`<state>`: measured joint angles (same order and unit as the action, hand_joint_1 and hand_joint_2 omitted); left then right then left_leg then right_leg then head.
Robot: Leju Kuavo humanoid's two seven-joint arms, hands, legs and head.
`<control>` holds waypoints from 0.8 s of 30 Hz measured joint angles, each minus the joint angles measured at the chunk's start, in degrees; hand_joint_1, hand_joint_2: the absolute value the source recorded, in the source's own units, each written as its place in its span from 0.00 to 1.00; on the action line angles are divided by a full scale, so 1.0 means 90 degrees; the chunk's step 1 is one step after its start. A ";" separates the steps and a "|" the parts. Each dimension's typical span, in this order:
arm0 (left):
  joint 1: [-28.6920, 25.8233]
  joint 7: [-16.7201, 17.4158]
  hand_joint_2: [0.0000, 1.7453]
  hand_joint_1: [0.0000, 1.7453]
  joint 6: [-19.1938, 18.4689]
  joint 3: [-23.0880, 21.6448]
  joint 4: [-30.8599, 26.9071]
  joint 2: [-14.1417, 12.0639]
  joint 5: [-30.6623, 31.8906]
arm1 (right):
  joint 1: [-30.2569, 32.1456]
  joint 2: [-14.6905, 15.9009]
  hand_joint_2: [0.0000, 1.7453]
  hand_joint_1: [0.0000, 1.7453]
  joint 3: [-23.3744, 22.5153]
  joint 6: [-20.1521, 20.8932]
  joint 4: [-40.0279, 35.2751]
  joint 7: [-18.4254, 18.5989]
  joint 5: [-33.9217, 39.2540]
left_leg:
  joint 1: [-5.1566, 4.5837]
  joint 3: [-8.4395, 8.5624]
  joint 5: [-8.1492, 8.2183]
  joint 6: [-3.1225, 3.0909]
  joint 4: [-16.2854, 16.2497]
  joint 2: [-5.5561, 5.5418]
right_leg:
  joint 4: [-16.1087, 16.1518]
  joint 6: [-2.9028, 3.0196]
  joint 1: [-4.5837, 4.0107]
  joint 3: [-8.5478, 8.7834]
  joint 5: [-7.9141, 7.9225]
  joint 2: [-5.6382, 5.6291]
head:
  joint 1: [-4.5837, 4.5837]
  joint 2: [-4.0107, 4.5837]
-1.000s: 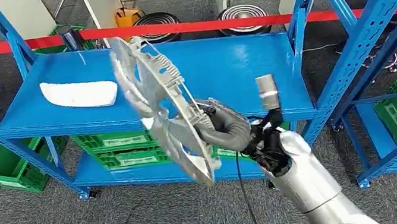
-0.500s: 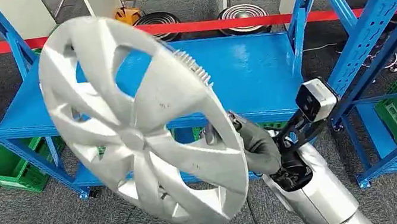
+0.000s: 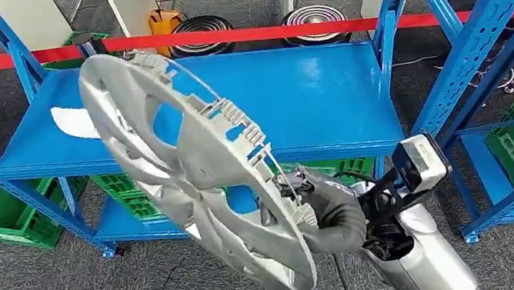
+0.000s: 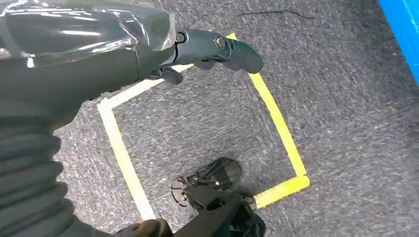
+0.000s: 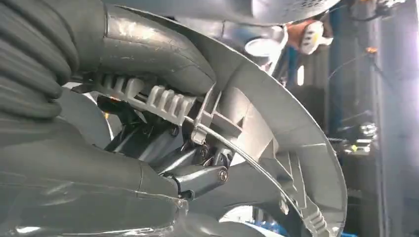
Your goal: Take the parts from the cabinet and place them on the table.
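Right hand (image 3: pixel 327 215): grips wheel cover (image 3: pixel 187 164) by its rim.
Left hand (image 4: pixel 197 49): hangs empty, fingers loose.
Risk: cover may slip; one-sided rim hold.

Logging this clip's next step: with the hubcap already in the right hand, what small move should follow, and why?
Probably carry the hubcap away from the blue shelf toward the table. The right hand grips its rim, clear of the shelf; a white part remains there.
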<state>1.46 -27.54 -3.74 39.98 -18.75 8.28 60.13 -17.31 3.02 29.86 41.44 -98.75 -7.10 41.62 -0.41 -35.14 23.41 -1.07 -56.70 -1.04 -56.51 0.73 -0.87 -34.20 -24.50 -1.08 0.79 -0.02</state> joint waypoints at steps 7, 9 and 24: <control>-0.0005 -0.0027 1.00 0.00 -0.0051 0.0002 -0.0010 0.0002 -0.0025 | 0.0069 0.0095 1.00 1.00 -0.0051 -0.0119 -0.0180 -0.0100 -0.0238 | -0.0013 -0.0012 0.0043 -0.0063 -0.0034 -0.0001 | 0.0011 -0.0021 0.0027 0.0006 -0.0004 -0.0001 | 0.0000 0.0000; -0.0015 -0.0027 1.00 0.00 -0.0068 0.0002 -0.0022 0.0000 -0.0032 | 0.0076 0.0107 1.00 1.00 -0.0051 -0.0170 -0.0204 -0.0155 -0.0343 | -0.0016 -0.0006 0.0057 -0.0088 -0.0039 -0.0001 | 0.0011 -0.0034 0.0028 0.0018 -0.0012 0.0000 | 0.0000 0.0000; -0.0036 0.0014 1.00 0.00 -0.0180 -0.0083 -0.0073 0.0068 0.0060 | 0.0243 0.0321 1.00 1.00 -0.0134 -0.0396 -0.0406 -0.0350 -0.0683 | 0.0168 -0.0007 -0.0037 0.0122 0.0005 0.0035 | -0.0295 -0.0544 0.0337 0.0237 -0.0268 0.0046 | -0.0024 0.0000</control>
<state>1.13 -27.41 -5.35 39.23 -19.41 8.90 60.68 -15.12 5.90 28.65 37.88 -102.40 -10.25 35.47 1.10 -35.20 23.08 0.03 -56.66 -0.72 -59.17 -4.17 2.16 -32.07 -26.91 -0.67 0.57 -0.02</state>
